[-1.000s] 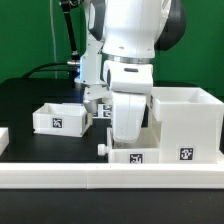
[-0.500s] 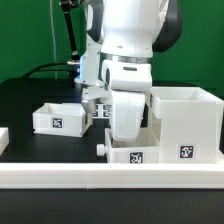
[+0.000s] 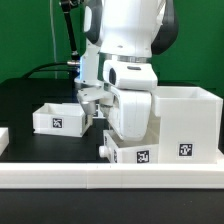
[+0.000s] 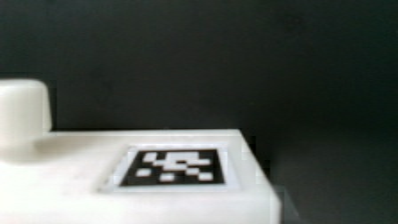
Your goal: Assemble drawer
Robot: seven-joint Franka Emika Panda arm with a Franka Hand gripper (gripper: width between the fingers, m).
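The big hollow cube casing (image 3: pixel 186 120) stands at the exterior view's right. One small open-top tray (image 3: pixel 58 118) sits on the black table at the left. The second small tray (image 3: pixel 140 155), with a tag on its front and a round knob (image 3: pixel 104 148), is just left of the casing, under the arm's white hand (image 3: pixel 135 112), slightly tilted. The hand hides the fingers, which reach down onto this tray. In the wrist view the tray's tagged face (image 4: pixel 173 166) and knob (image 4: pixel 22 110) are very close, and no fingers show.
The long low white rail (image 3: pixel 100 178) runs along the front edge. A flat white piece (image 3: pixel 3 138) is cut off at the exterior view's left edge. Cables and a lit device (image 3: pixel 76 68) stand behind the arm.
The hand has barely moved and the tray beneath it has tilted toward the casing. The left tray has not moved, but the casing has tipped up slightly.
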